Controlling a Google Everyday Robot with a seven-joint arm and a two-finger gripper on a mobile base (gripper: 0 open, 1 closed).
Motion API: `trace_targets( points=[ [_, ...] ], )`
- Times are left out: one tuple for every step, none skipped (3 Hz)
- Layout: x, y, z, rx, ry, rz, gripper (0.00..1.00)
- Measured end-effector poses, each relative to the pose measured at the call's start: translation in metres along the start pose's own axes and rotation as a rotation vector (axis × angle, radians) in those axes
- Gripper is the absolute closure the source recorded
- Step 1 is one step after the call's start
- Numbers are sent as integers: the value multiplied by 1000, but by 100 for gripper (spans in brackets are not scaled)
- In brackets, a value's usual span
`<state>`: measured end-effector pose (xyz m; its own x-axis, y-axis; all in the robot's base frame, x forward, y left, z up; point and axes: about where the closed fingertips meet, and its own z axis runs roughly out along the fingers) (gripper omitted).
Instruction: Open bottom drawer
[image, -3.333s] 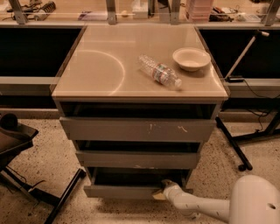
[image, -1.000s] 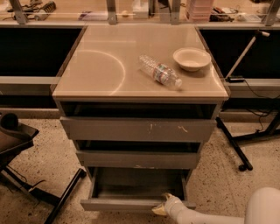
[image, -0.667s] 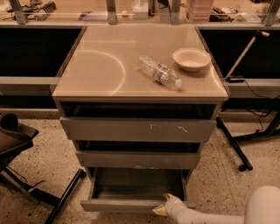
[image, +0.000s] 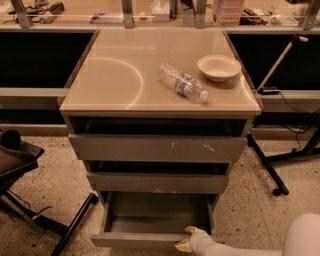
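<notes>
The shallow grey bottom drawer stands pulled out by the floor; it looks light and rigid, best hooked at its front lip. The pale gripper rests there, rightward, but I cannot tell its grip.

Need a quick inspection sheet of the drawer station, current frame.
Surface: cabinet top, beige, faint ring mark.
Job's things: bottom drawer pulled out further than the two above it.
Clutter: water bottle lying on its side; bowl upright to its right.
Grippers: claw at the bottom drawer's front edge, right part.
Cables: black cable to the right of the cabinet.
Surroundings: speckled floor; black stand leg at right.
</notes>
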<state>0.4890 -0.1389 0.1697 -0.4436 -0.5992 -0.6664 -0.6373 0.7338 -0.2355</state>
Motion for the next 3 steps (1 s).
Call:
trace_targets(
  points=[
    [7, 10, -7, -20, 12, -10, 100],
    [5, 11, -9, -20, 13, -10, 100],
    [18, 26, -18, -49, 30, -18, 100]
  ],
)
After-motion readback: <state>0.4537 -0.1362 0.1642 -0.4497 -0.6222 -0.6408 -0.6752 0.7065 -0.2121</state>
